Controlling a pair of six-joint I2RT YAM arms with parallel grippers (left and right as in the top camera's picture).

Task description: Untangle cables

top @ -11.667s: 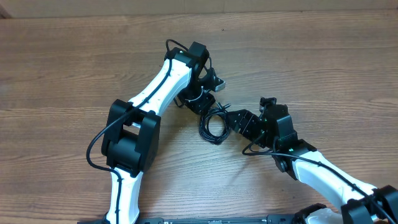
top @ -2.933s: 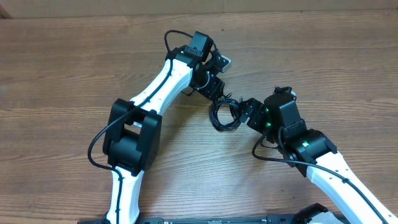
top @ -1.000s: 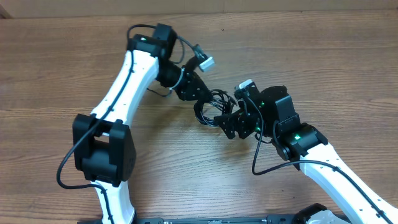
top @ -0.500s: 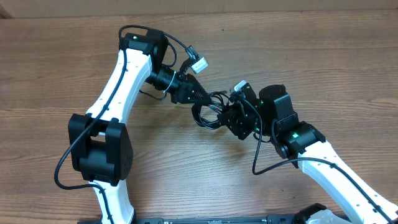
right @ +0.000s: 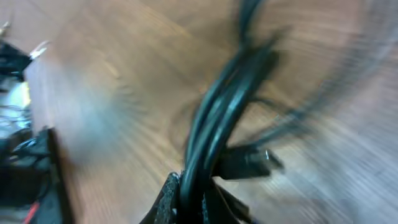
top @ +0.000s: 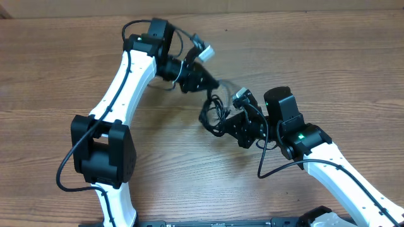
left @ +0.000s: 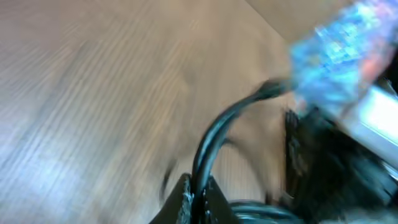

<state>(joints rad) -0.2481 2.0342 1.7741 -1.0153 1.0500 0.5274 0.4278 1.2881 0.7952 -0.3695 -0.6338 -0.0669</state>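
A tangle of thin black cables (top: 213, 113) hangs between my two grippers above the middle of the wooden table (top: 50, 75). My left gripper (top: 209, 85) is shut on a strand at the bundle's top. In the left wrist view that cable (left: 214, 140) arcs up from between the fingers (left: 181, 202). My right gripper (top: 225, 123) is shut on the bundle's lower right side. The right wrist view shows several cable strands (right: 217, 112) pinched together in the jaws, with a small black plug (right: 245, 163) sticking out to the right. Both wrist views are blurred.
Thicker black wiring loops over the left arm (top: 136, 60) near its wrist, next to a white connector (top: 205, 52). The right arm (top: 315, 154) reaches in from the lower right. The table's far edge (top: 252, 14) runs along the top.
My right gripper has closed on the bundle. My left gripper has lifted its strand up and away toward the far side, stretching the tangle taller between the two grippers.
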